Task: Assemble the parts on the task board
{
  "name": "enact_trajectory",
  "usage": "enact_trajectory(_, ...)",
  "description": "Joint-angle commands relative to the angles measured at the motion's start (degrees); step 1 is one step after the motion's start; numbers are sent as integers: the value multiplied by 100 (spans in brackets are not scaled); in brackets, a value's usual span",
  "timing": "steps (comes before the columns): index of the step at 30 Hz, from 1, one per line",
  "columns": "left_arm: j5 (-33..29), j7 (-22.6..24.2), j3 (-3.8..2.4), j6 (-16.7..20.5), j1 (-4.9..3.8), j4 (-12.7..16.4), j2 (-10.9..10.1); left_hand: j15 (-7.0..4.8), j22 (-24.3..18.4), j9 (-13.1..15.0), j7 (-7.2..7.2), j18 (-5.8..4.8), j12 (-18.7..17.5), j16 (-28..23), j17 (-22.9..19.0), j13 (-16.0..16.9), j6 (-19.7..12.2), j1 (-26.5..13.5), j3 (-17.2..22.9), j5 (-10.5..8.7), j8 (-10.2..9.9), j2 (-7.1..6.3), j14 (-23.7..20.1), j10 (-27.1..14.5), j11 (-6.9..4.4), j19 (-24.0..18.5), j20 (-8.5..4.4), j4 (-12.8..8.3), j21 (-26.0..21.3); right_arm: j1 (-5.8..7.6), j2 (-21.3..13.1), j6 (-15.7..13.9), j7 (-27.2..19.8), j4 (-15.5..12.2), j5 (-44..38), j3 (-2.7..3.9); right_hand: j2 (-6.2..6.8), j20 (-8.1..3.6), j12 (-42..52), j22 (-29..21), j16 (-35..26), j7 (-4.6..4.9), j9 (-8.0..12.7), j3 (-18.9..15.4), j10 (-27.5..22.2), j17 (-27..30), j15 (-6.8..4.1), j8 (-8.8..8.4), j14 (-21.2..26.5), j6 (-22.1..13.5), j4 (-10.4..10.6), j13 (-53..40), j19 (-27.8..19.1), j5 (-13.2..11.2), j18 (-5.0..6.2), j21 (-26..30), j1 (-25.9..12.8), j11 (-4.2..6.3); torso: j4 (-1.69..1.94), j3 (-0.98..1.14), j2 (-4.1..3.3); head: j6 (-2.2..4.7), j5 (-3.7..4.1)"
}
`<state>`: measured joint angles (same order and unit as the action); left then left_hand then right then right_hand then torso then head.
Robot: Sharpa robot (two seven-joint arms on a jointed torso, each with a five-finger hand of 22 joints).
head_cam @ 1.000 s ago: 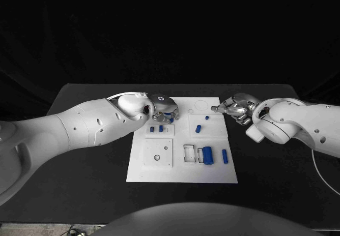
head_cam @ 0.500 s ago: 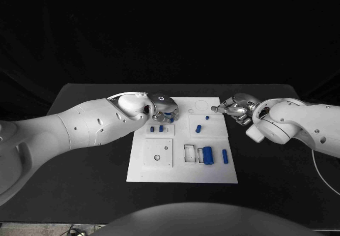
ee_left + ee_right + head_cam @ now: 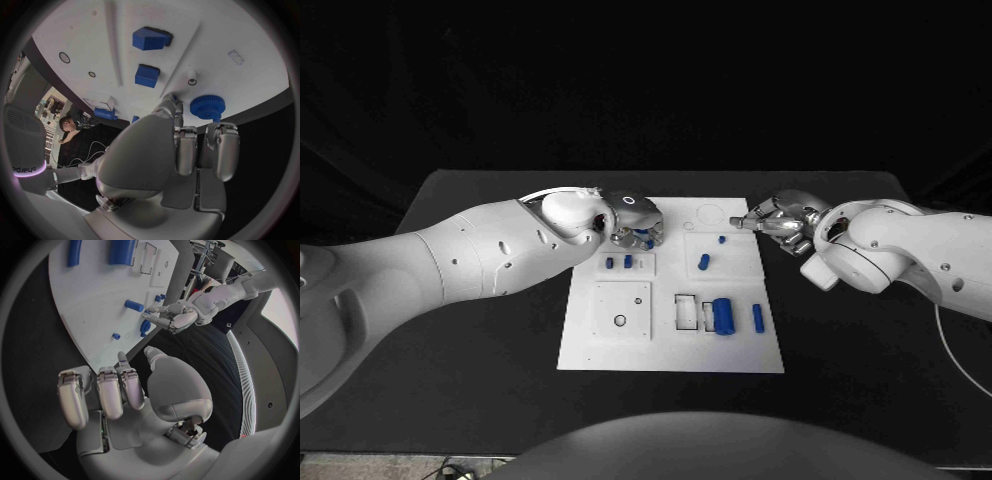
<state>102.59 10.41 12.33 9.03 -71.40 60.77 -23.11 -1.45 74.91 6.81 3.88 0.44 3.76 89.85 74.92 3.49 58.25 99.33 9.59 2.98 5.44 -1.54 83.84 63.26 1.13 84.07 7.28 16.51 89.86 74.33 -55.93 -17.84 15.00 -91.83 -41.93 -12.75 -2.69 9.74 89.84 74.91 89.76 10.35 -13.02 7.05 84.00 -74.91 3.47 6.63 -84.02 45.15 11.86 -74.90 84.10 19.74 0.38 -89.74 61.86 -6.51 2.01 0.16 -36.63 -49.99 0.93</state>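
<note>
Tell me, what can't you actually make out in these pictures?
- Head view: the left hand covers the far left corner of the white board; the blue gear under it is hidden.
- Head view: whether the right hand holds anything; its fingers curl inward.
- Left wrist view: the palm blocks whether the fingers touch the gear.

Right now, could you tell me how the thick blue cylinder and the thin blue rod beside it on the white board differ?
The thick blue cylinder is much wider than the thin blue rod. The cylinder lies next to the rectangular cut-out; the rod lies nearer the white board's right edge. Both are blue, lie flat and run the same way.
</note>
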Motion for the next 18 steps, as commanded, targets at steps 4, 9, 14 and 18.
enact_trajectory(4, 128, 60, 7, -76, 13, -2, 14, 14, 1509, 15, 31, -44, 84, 15, 1508, 19, 156, -43, 121, -11, 56, -63, 616, 240, 29, 593, -26, -21, 14, -4, 7, 100, -5, -2, -12, -1, 11, 47, 16, 1509, 24, 29, -9, -34, 600, -1509, 49, 33, -598, -10, -5, -1510, 590, 29, -38, -26, 53, -31, -1, -1, 2, -1, -1)
enact_trajectory(9, 183, 63, 7, -54, 13, 1, 16, 63, 1509, 42, 88, -44, 139, 15, 1508, 27, 361, -17, 200, -11, 128, -95, 616, 510, 63, 593, -25, -53, 14, -4, 8, 103, -6, 0, -9, -1, 11, 47, 16, 1509, 24, 29, -9, -34, 600, -1509, 49, 33, -598, -10, -5, -1510, 590, 29, -38, -26, 53, -31, 0, -2, 0, -1, -4)
enact_trajectory(14, 219, 87, 7, -7, 14, 4, 17, 97, 1509, 57, 128, -44, 149, 15, 1508, 24, 488, -6, 247, -11, 165, -119, 616, 665, 94, 593, -23, -69, 14, -4, 9, 107, -7, -2, -8, -1, 11, 47, 16, 1509, 24, 29, -9, -34, 600, -1509, 49, 33, -598, -10, -5, -1510, 590, 29, -38, -26, 53, -31, 2, -1, -1, -1, -1)
enact_trajectory(18, 233, 128, 7, 77, 16, 9, 14, 107, 1509, 61, 139, -44, 142, 15, 1508, 21, 537, 1, 274, -11, 174, -131, 616, 728, 101, 593, -23, -77, 14, -4, 11, 108, -9, 1, -7, -1, 11, 47, 16, 1509, 24, 29, -9, -34, 600, -1509, 49, 33, -598, -10, -5, -1510, 590, 29, -38, -26, 53, -31, 1, -1, 2, -1, -6)
